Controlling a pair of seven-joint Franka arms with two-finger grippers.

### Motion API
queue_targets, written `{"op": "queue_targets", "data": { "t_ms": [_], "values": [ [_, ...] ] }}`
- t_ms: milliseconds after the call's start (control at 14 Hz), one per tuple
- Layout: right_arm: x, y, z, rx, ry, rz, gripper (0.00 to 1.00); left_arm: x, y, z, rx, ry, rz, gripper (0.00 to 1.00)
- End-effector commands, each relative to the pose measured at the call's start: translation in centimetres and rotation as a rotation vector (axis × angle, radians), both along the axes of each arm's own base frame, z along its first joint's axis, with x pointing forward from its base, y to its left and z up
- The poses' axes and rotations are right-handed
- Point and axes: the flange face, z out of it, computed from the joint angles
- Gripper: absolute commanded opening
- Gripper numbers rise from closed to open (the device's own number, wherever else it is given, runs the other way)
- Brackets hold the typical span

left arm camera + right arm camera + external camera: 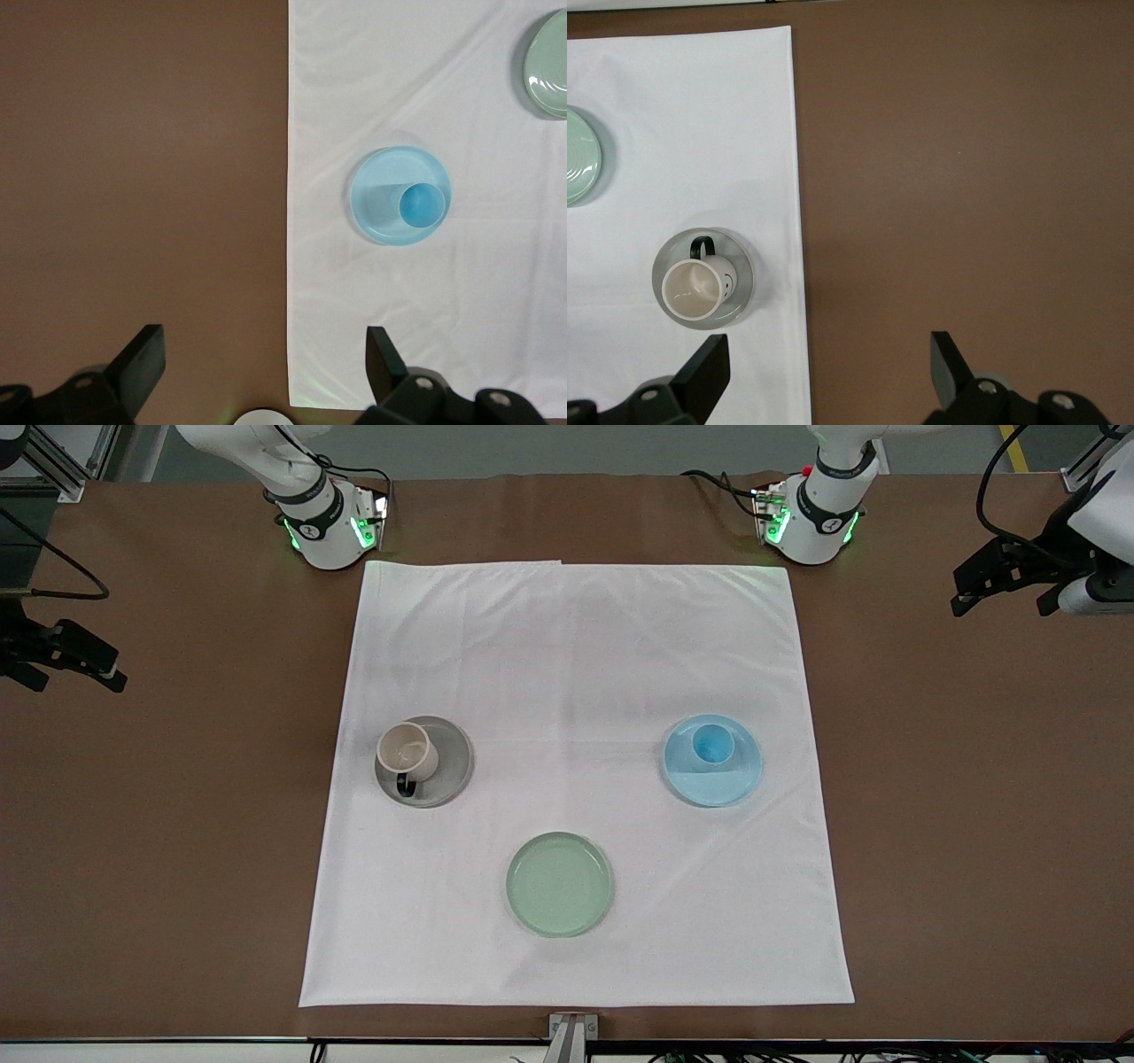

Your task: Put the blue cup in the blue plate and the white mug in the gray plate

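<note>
Light-blue on light-blue, the blue cup (711,743) stands upright in the blue plate (714,779), and the white mug (407,751) sits in the gray plate (447,766), so both placements look done. The left gripper (266,354) hangs over bare table at its end with jaws spread and empty, the right gripper (829,359) likewise at its own end, apparently parked clear of the cloth (576,655).

No readable text is showing on anything. A small dark mark is sitting on each arm base (330,530), possibly a logo, but too small to read.

creased white cloth (576,646) on matt brown table (177,779)
</note>
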Motion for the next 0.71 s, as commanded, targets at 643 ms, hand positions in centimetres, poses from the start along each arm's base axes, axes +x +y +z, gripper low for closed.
{"op": "queue_targets", "data": {
  "t_ms": [643],
  "values": [
    [0.3, 0.5, 1.9, -0.006, -0.031, 0.017, 1.00, -0.2, 0.3, 0.6, -0.018, -0.005, 0.006, 1.00]
  ]
}}
